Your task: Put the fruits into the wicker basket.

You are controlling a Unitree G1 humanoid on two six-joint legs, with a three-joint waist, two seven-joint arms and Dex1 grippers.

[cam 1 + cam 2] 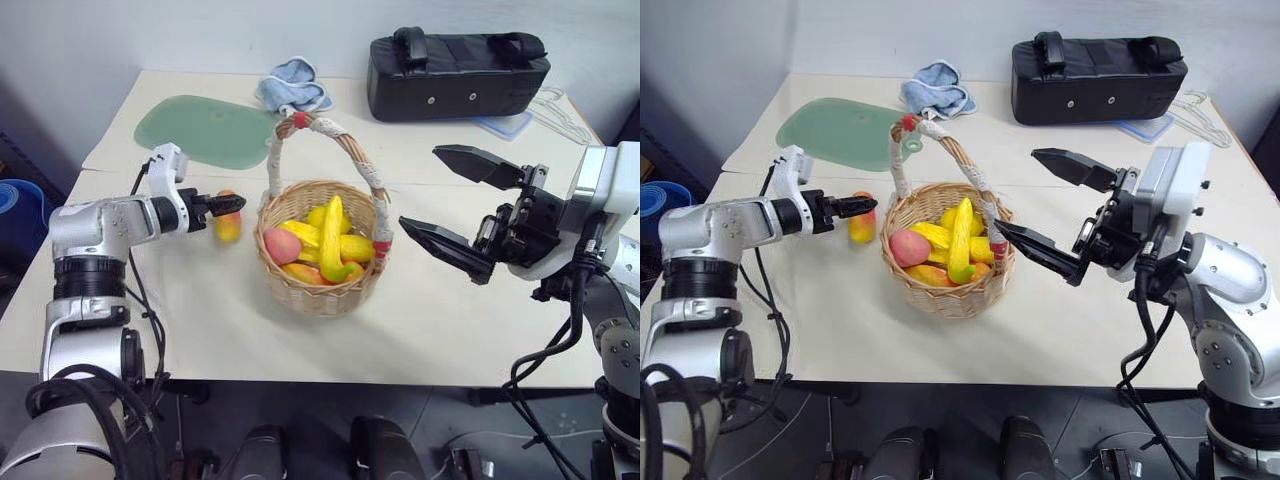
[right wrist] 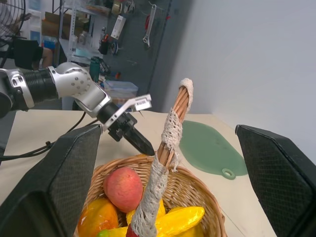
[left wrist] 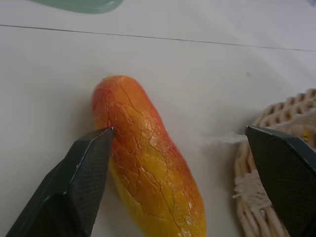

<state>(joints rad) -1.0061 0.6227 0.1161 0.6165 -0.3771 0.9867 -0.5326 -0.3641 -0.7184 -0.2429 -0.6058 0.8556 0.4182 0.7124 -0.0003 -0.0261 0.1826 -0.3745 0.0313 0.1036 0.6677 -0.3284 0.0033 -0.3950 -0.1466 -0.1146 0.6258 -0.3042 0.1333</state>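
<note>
Lying on the table [image 1: 200, 290] between spread left fingers [image 3: 84, 168], mango [image 3: 148, 163], right fingers [image 2: 276, 173] wide open

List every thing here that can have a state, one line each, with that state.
Left gripper: open, fingers either side of the mango.
Right gripper: open, holding nothing, beside the basket.
Mango: lying on the table, outside the basket.
Basket: upright, handle up, holding fruit.
Banana: in the basket, on top.
Black bag: closed.
Blue cloth: crumpled.
</note>
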